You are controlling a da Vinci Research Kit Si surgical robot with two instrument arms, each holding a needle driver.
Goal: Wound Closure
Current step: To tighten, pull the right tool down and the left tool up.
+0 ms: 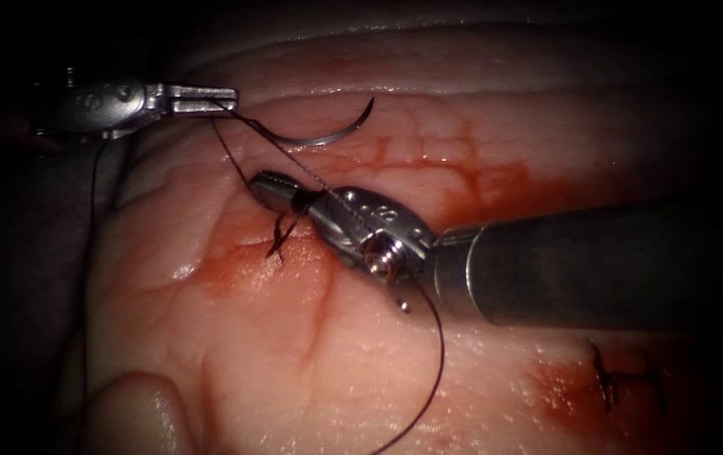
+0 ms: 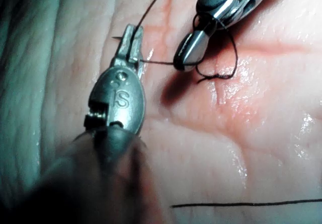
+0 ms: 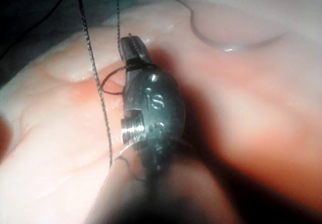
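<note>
The curved needle [image 1: 319,139] lies free on the tissue [image 1: 235,362] beyond the cut [image 1: 248,246], held by neither tool; it also shows in the right wrist view [image 3: 231,48]. My left tool [image 1: 228,96] [image 2: 132,33] is shut on the dark thread [image 1: 231,160] a short way from the needle's tail. From there the thread runs down to my right tool [image 1: 262,185] [image 2: 184,62] [image 3: 131,42], just above the cut. Its jaws are shut, and a loop of thread [image 1: 298,202] is wound around them. Short thread ends [image 1: 277,246] rise from the cut beneath it.
Red fluid [image 1: 479,181] stains the tissue around the cut and to its right. A finished stitch [image 1: 607,381] sits at the lower right. Slack thread [image 1: 439,354] trails from under the right tool toward the front. The tissue's edge [image 1: 117,177] drops off at the left.
</note>
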